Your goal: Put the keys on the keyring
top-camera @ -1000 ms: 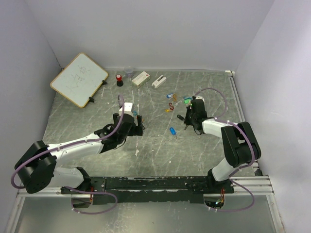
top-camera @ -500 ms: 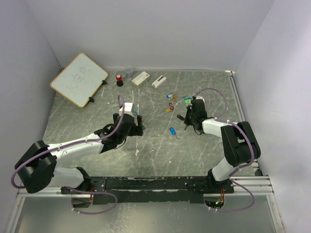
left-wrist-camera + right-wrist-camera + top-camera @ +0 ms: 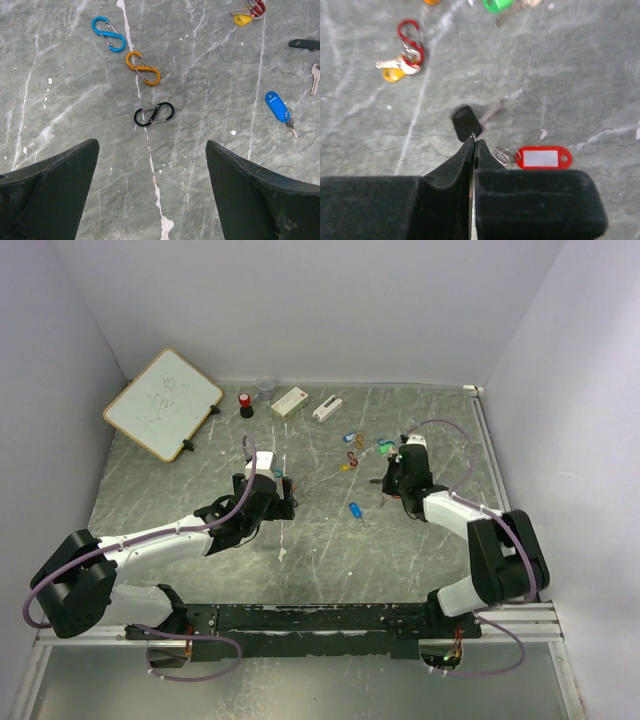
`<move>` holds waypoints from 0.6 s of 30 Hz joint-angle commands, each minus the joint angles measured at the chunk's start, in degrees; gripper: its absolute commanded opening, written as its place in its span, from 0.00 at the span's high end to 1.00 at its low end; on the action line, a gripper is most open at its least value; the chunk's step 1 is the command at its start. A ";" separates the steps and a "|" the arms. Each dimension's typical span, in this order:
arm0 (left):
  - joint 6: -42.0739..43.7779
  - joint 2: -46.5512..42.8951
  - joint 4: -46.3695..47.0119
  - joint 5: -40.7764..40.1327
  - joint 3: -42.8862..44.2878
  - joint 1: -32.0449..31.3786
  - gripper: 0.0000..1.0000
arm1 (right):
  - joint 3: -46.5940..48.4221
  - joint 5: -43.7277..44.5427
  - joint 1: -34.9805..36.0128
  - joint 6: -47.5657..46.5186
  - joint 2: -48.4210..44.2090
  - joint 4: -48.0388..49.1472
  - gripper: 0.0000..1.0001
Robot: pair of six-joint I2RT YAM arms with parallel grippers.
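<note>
In the right wrist view my right gripper [image 3: 474, 139] is shut, its tips touching the black-tagged key [image 3: 465, 122], with a thin sliver of metal ring pinched between the fingers. A red-tagged key [image 3: 541, 157] lies just right of the fingertips. Farther off, a yellow-tagged key [image 3: 394, 74] hangs on a red S-shaped clip [image 3: 410, 37], the keyring. A green tag [image 3: 497, 5] shows at the top edge. From above, the right gripper [image 3: 380, 486] is right of centre. My left gripper [image 3: 152, 145] stands wide open over bare table, with a blue-tagged key [image 3: 276, 104] to its right.
Blue [image 3: 109, 34], orange [image 3: 143, 68] and black [image 3: 154, 114] S-shaped clips lie ahead of the left gripper. At the back stand a whiteboard [image 3: 162, 402], a red-topped bottle [image 3: 245, 403], a small cup [image 3: 265, 388] and two white boxes [image 3: 290, 401]. Walls enclose the table.
The right gripper has closed fully at the black key, and its arm has shifted slightly to the right. The left arm has not moved.
</note>
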 commanded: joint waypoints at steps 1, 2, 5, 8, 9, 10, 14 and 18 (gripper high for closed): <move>-0.46 0.82 0.35 0.00 2.06 0.39 0.01 | -1.51 0.53 0.89 -2.57 -7.62 1.54 1.00; -0.39 1.12 0.17 -0.18 2.31 0.34 0.01 | -1.97 0.22 1.10 -2.88 -9.08 1.72 1.00; -0.51 1.73 -0.18 -0.38 2.56 0.38 0.01 | -2.94 -1.59 1.89 -3.93 -13.09 2.54 1.00; -0.59 1.51 -0.74 -1.00 2.56 0.39 0.01 | -2.98 -1.71 3.31 -4.75 -14.92 2.59 1.00; -0.55 1.32 -0.88 -1.18 2.52 0.38 0.01 | -2.85 -1.53 3.88 -5.12 -15.22 2.58 1.00; -0.50 1.08 -0.90 -1.36 2.48 0.35 0.01 | -2.75 -1.12 4.57 -5.53 -15.37 2.54 1.00; -0.01 0.54 -1.11 -2.26 2.55 0.35 0.01 | -1.96 2.02 8.47 -7.21 -14.84 2.49 1.00; 0.65 1.40 -0.60 -2.95 2.93 0.43 0.01 | -1.36 4.08 10.74 -8.03 -14.15 1.94 1.00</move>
